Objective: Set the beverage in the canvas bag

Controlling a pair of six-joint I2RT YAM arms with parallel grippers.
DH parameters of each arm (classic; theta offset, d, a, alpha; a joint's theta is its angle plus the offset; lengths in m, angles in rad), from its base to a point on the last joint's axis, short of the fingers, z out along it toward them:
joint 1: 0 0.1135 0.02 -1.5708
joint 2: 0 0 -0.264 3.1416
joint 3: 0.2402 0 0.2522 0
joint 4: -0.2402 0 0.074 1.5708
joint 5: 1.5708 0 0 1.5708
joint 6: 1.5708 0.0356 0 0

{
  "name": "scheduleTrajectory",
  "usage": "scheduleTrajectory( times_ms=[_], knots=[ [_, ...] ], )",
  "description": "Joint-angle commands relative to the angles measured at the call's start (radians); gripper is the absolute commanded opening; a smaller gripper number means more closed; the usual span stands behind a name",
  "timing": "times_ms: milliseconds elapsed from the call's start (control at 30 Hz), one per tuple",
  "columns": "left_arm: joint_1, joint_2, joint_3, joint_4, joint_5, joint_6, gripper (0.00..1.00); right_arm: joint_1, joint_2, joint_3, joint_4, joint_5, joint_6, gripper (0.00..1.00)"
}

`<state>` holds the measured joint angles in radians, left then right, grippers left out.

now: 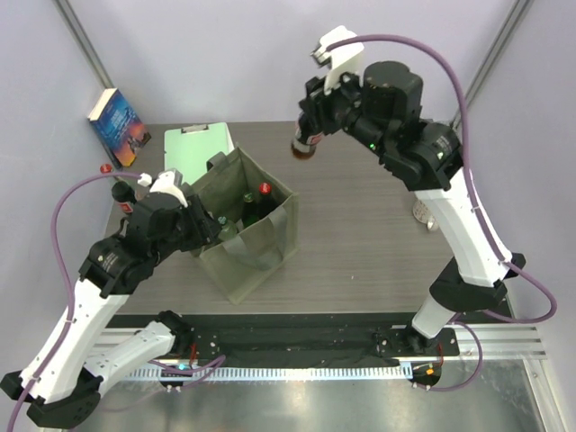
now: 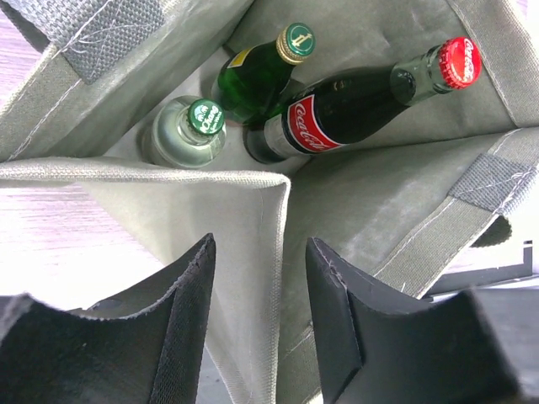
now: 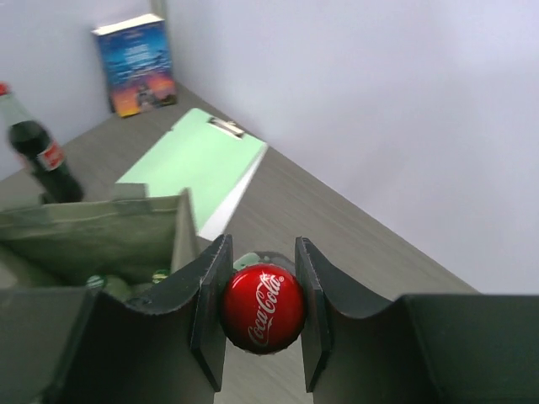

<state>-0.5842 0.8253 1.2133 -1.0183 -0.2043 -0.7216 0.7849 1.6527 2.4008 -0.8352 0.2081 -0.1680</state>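
The olive-grey canvas bag point(image 1: 247, 229) stands open left of the table's middle. Inside it are a Coca-Cola bottle point(image 2: 354, 109), a green bottle with a gold cap point(image 2: 261, 76) and a clear bottle with a green cap point(image 2: 189, 130). My left gripper point(image 1: 205, 225) is at the bag's left rim, and its open jaws straddle the bag wall point(image 2: 253, 252) without pressing it. My right gripper point(image 1: 310, 130) is shut on the red cap point(image 3: 263, 307) of another Coca-Cola bottle point(image 1: 303, 147). It holds this bottle nearly on its side in the air, beyond the bag's far right corner.
A mint-green clipboard point(image 1: 189, 148) lies behind the bag. A blue book point(image 1: 117, 126) leans on the wall at the far left. A further Coca-Cola bottle point(image 3: 34, 151) stands on the table left of the bag. A small clear object point(image 1: 425, 214) sits behind the right arm.
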Motion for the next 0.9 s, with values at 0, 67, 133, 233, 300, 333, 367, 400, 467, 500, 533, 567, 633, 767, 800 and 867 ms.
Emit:
scheduleTrajectory(
  times_ms=[0,67,133,233,300,333,367,400,467,500,533,567,633,767,800,867],
  knots=[
    [-0.002,-0.018,-0.001,0.05,0.016,0.011,0.48,0.111,-0.005,0.075,0.257,0.036,-0.051,0.01],
    [-0.002,-0.023,-0.003,0.049,0.016,0.011,0.48,0.151,-0.005,0.067,0.287,0.056,-0.056,0.01],
    [-0.002,-0.028,-0.003,0.047,0.016,0.01,0.49,0.177,-0.008,0.061,0.33,0.059,-0.067,0.01],
    [-0.002,-0.034,-0.006,0.049,0.016,0.007,0.49,0.218,-0.005,0.064,0.378,0.06,-0.084,0.01],
    [-0.002,-0.035,-0.009,0.05,0.016,0.005,0.49,0.237,0.004,0.081,0.393,0.05,-0.087,0.01],
    [-0.002,-0.034,-0.012,0.049,0.016,0.005,0.49,0.244,0.007,0.086,0.4,0.048,-0.087,0.01],
    [-0.002,-0.032,-0.012,0.049,0.017,0.005,0.49,0.246,0.009,0.087,0.404,0.047,-0.088,0.01],
    [-0.002,-0.032,-0.012,0.049,0.017,0.004,0.49,0.254,0.009,0.086,0.416,0.042,-0.091,0.01],
    [-0.002,-0.031,-0.011,0.047,0.02,0.004,0.48,0.257,0.012,0.087,0.427,0.018,-0.091,0.01],
    [-0.003,-0.032,-0.011,0.05,0.02,0.002,0.48,0.257,0.013,0.087,0.438,0.011,-0.09,0.01],
    [-0.002,-0.032,-0.011,0.05,0.019,0.001,0.48,0.26,0.015,0.087,0.446,0.002,-0.088,0.01],
    [-0.002,-0.032,-0.009,0.052,0.019,0.002,0.48,0.258,0.016,0.089,0.45,-0.006,-0.085,0.01],
    [-0.002,-0.032,-0.008,0.053,0.019,0.002,0.48,0.26,0.018,0.087,0.469,-0.03,-0.077,0.01],
    [-0.002,-0.026,-0.003,0.052,0.02,0.002,0.48,0.26,0.028,0.084,0.487,-0.068,-0.058,0.01],
    [-0.002,-0.028,-0.001,0.052,0.02,0.002,0.48,0.26,0.03,0.08,0.489,-0.078,-0.05,0.01],
    [-0.002,-0.028,0.002,0.047,0.02,0.004,0.49,0.261,0.039,0.074,0.492,-0.096,-0.042,0.01]
  ],
)
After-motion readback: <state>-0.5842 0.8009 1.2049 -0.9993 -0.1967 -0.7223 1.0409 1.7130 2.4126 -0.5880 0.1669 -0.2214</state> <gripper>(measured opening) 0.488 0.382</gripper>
